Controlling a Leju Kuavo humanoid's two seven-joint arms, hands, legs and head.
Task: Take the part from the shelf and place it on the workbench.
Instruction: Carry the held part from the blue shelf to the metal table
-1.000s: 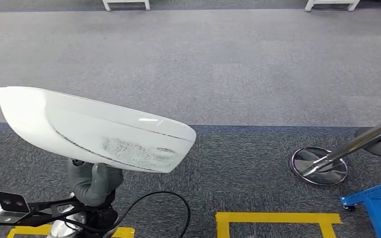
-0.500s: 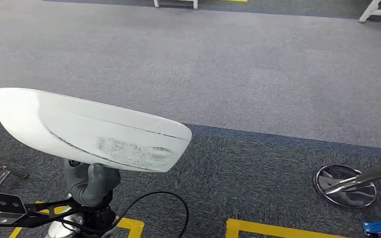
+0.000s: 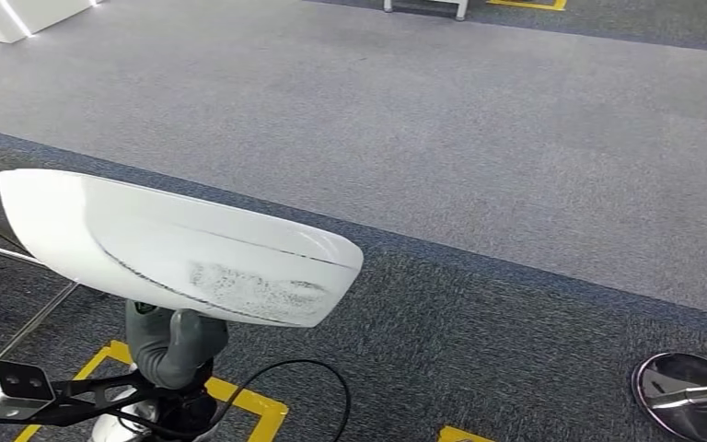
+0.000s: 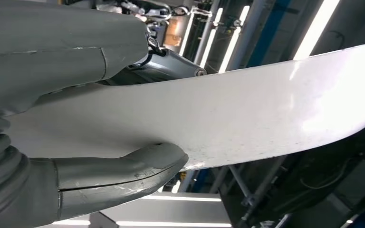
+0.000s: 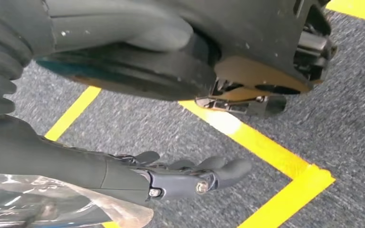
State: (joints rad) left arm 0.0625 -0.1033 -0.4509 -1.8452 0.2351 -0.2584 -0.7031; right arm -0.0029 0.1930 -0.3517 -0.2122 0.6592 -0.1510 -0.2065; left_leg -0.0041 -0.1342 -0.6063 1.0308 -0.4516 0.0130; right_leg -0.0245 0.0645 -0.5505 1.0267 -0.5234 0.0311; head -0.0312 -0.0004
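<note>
The part (image 3: 175,244) is a long, curved white shell with a scuffed grey patch. My left hand (image 3: 173,343) grips it from below and holds it up over the carpet, at the lower left of the head view. In the left wrist view the thumb (image 4: 123,173) presses on one face of the white part (image 4: 247,114) and the rest of the hand lies across the other. My right hand (image 5: 180,178) hangs low over the carpet, fingers loosely stretched and holding nothing.
Grey carpet floor with yellow tape marks (image 3: 239,401). A chrome stanchion base (image 3: 690,396) sits at the lower right. Thin metal stand legs (image 3: 9,249) reach in at the left edge. White furniture legs (image 3: 423,7) stand far off at the top.
The whole picture has shifted: the camera has turned, so the stanchion base slid to the lower right corner and the blue cart left the picture. The part stays held in my left hand.
</note>
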